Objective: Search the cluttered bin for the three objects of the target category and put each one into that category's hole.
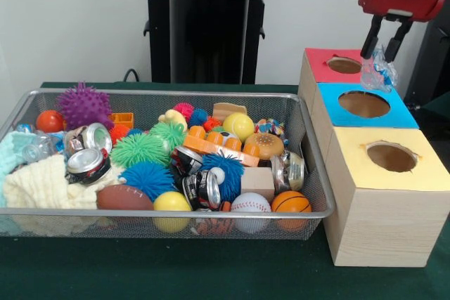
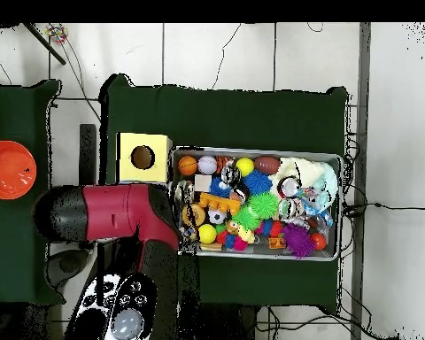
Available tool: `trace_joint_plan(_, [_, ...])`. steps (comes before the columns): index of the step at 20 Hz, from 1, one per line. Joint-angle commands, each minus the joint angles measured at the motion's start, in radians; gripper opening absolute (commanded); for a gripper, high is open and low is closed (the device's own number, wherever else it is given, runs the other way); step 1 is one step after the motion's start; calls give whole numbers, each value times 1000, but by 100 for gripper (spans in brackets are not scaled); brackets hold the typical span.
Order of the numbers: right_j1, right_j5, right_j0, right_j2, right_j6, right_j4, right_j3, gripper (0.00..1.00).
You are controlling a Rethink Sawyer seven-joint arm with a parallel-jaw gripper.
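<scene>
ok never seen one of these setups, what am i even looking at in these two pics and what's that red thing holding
The red thing is a robot arm; its gripper pinches a crumpled clear plastic item with blue print between two dark fingers, hanging over the boxes. One picture is taken from across the table, facing the robot. The other looks straight down, where the arm hides two of the boxes. On the green table sits a wire mesh bin packed with clutter: spiky rubber balls, sports balls, crushed cans, cloths, toy food. Beside it stand three wooden boxes, each with a hole on top: red-topped, blue-topped and yellow-topped.
</scene>
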Motion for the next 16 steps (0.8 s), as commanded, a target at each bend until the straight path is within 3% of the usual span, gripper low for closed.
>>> trace_joint_plan(1, [20, -58, -42, 26, 207, 26, 87, 0])
trace_joint_plan(16, [7, -116, -59, 38, 174, 13, 143, 0])
